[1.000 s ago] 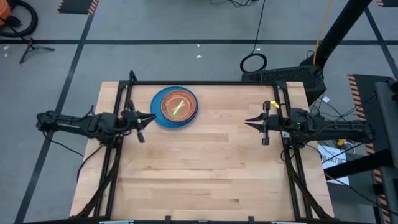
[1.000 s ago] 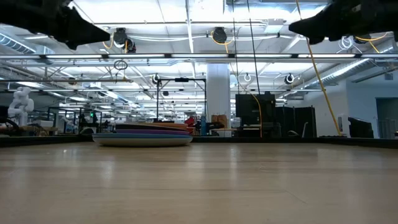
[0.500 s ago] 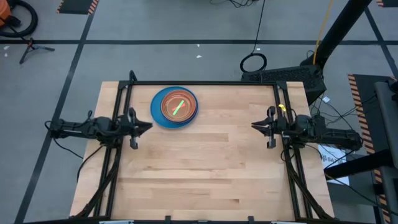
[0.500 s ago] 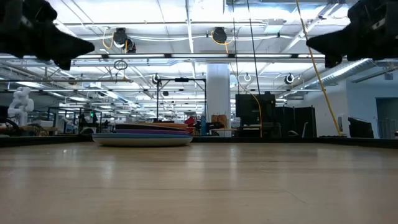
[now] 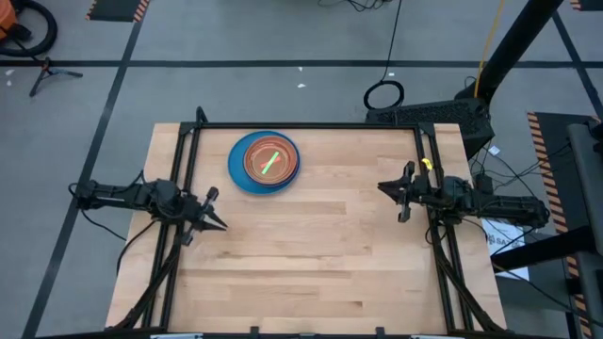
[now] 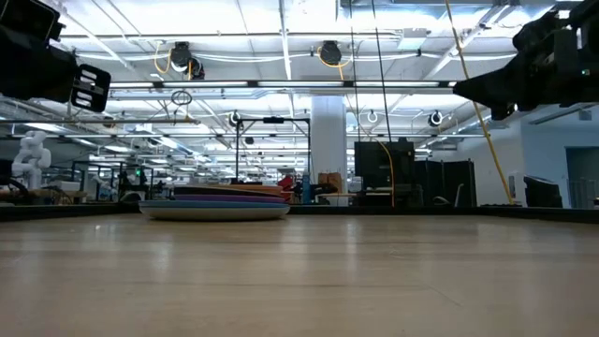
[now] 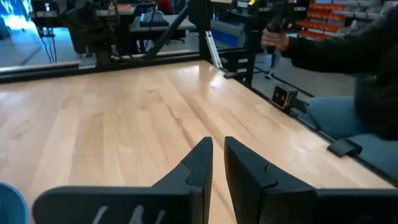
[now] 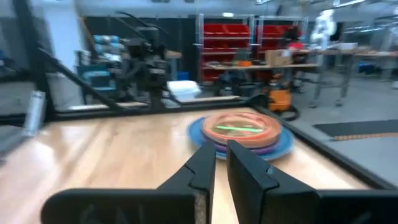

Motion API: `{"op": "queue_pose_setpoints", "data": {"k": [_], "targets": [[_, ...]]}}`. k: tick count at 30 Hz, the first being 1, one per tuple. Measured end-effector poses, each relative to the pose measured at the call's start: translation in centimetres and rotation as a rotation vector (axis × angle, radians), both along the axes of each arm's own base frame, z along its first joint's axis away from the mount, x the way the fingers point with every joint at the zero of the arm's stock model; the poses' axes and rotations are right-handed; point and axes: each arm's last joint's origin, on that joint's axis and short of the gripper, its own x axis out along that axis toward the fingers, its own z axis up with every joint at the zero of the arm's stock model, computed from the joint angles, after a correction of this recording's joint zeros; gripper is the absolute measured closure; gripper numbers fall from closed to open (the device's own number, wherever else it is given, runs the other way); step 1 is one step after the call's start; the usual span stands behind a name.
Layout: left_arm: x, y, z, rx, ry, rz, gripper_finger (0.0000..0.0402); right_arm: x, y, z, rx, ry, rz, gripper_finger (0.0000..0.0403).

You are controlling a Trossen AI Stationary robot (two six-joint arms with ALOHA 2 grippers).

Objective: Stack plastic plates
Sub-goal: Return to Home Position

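light: bright, even, overhead | source: ceiling strip lights (image 6: 281, 21) | glare: sheen on table (image 7: 208, 78) | shadows: faint

Both arms sit stretched out at their own sides. Left gripper (image 5: 217, 223) and right gripper (image 5: 383, 186) point inward, fingers pinched together.

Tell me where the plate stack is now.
High view: the plate stack sits on the table's left half, beside the far rail, nearer the left hand than the right hand.
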Motion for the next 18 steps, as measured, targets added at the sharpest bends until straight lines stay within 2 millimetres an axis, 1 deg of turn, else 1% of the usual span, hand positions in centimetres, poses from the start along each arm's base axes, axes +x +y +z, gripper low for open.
{"op": "queue_pose_setpoints", "data": {"k": [3,15,18], "targets": [[0.06,-0.01,-0.03,0.027,-0.007,-0.006,0.0353,0.04,-0.15,-0.08,-0.045,0.02,-0.051,0.0369],[0.16,0.17,0.0,-0.025,0.015,0.072,0.0353,0.33,-0.24,-0.52,-0.092,0.085,-0.072,0.0369],[0.14,0.18,0.08,0.013,-0.001,0.067,0.0353,0.4,-0.27,-0.61,-0.093,0.097,-0.079,0.0369]]}}
